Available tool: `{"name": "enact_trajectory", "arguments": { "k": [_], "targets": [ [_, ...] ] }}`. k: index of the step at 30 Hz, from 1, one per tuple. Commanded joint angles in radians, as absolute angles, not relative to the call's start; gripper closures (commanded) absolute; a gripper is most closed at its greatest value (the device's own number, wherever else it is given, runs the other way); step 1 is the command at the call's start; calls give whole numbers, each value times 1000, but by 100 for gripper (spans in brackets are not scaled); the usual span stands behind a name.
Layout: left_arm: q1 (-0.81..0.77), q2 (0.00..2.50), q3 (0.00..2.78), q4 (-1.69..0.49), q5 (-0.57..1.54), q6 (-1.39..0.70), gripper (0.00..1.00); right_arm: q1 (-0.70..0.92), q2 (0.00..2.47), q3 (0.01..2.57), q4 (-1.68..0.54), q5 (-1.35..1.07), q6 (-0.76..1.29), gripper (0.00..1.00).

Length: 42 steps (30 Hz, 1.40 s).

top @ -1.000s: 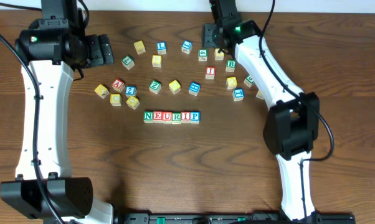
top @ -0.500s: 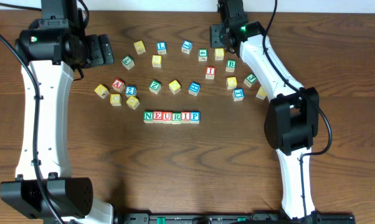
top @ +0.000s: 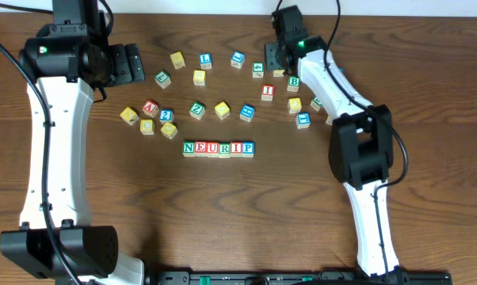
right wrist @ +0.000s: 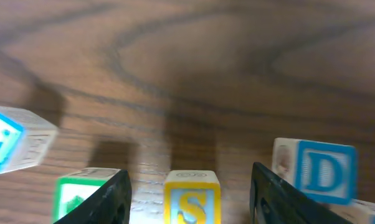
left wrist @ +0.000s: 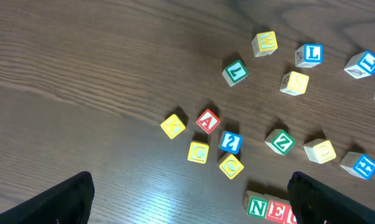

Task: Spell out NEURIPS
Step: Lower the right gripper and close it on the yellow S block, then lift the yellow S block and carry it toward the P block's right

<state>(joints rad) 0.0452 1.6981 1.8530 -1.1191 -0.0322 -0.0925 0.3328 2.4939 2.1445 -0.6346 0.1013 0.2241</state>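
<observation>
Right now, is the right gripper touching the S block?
Apart. The right wrist view shows table between the S block and the right gripper on both sides.

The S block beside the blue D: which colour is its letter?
Yellow, with a yellow border. The S block shows best in the right wrist view.

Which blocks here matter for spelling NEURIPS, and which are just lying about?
For the job:
- row of blocks reading NEURIP
- yellow S block, not yet in the row

Lying about:
- blue D block
- red A block
- green Z block
- blue L block
- the other loose blocks scattered behind the row
</observation>
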Motion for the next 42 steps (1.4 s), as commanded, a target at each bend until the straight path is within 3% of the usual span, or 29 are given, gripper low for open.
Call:
{"name": "enact_trajectory", "arguments": {
  "k": [1, 10, 19, 42],
  "targets": [
    [49, 1695, 1869, -1121, -38, -86, 2, 329, 2514, 2160, -625, 99, 216, 45],
    [49, 1695, 1869, -1121, -38, -86, 2, 329, 2539, 2160, -623, 99, 254, 60],
    [49, 1695, 1869, -1121, -38, -86, 2, 329, 2537, 2160, -639, 99, 254, 68],
    [49, 1695, 1869, -1121, -38, -86, 2, 329, 2446, 2160, -669, 107, 270, 76]
  ]
}}
